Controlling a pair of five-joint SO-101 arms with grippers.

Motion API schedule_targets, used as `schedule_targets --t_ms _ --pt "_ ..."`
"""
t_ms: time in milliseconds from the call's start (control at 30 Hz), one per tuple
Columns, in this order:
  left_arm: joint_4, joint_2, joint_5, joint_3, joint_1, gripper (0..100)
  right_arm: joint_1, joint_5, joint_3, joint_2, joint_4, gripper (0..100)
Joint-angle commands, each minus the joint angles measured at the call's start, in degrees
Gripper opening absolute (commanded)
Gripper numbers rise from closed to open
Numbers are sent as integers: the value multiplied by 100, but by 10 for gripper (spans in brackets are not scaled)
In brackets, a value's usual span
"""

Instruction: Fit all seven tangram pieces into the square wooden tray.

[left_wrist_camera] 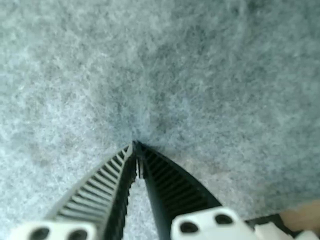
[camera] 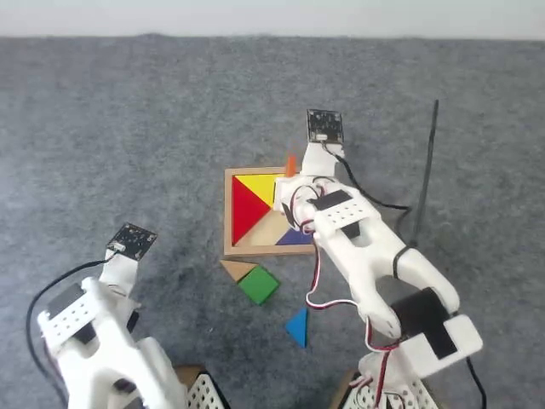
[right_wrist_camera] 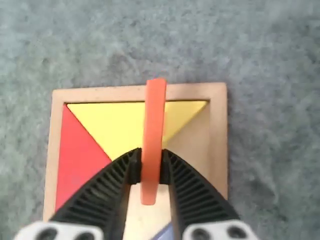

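Observation:
The square wooden tray lies mid-table and holds a yellow triangle, a red triangle, a tan piece and a purple piece. My right gripper hangs over the tray's far right part, shut on an orange piece held on edge above the yellow triangle and the tray's bare floor. A tan triangle, a green square and a blue triangle lie on the carpet in front of the tray. My left gripper is shut and empty over grey carpet at the near left.
Grey carpet covers the table all round the tray. A thin black rod stands at the right. The arm bases sit at the near edge.

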Motion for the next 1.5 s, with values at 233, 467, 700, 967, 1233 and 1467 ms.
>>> schedule_targets --t_ms 233,467,700,967,1233,1467 --pt "53 -44 -18 31 -105 11 -233 202 -308 -681 699 437" --pt "53 -44 -18 31 -105 11 277 1969 44 -1807 787 290" --pt "53 -44 -18 40 -105 11 -198 3182 791 -2642 752 50" --pt "53 -44 -18 40 -105 11 -611 3226 589 -831 -330 19" --pt "44 -18 -18 40 -114 11 136 3226 -149 101 22 19" --pt "44 -18 -18 40 -220 11 558 3226 -202 92 -207 19"
